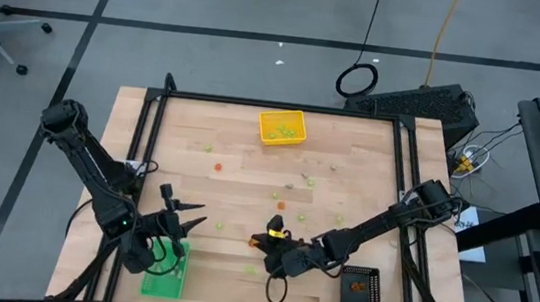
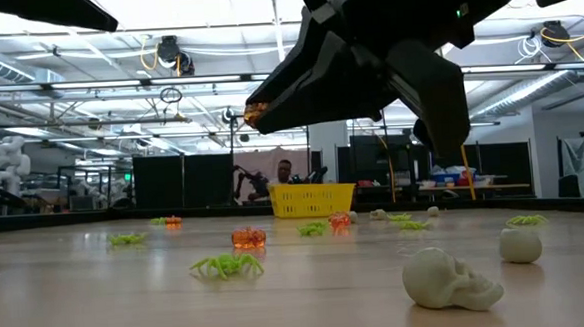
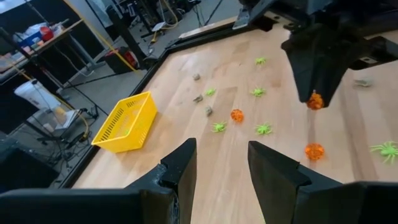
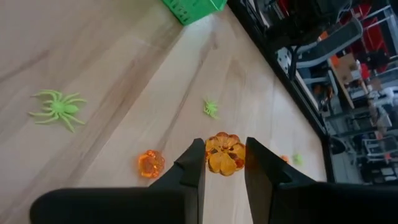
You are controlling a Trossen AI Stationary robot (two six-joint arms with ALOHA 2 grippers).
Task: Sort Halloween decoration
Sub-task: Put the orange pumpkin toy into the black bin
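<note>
Tiny Halloween decoration pieces lie scattered on the wooden table: light green spiders [image 4: 59, 107], orange pumpkins [image 3: 237, 115] and pale skulls [image 2: 448, 278]. My right gripper [image 1: 263, 239] hangs over the table's middle near part, shut on one orange pumpkin [image 4: 224, 154]. Another pumpkin [image 4: 150, 163] lies on the table just under it. My left gripper [image 1: 181, 208] hovers at the near left above the green tray [image 1: 165, 271], open with nothing between its fingers [image 3: 186, 165]. My right gripper pinches the orange pumpkin's two opposite sides [image 4: 209, 155] between its two fingers, only at their free ends [image 2: 254, 112]. The fingers slant down from the table's right side. The pumpkin is lifted clear of the table.
A yellow tray [image 1: 283, 127] with a few green pieces stands at the far middle. A black tray [image 1: 361, 293] sits at the near right. A dark frame rail [image 1: 285, 105] runs around the table. Loose pieces dot the middle of the table.
</note>
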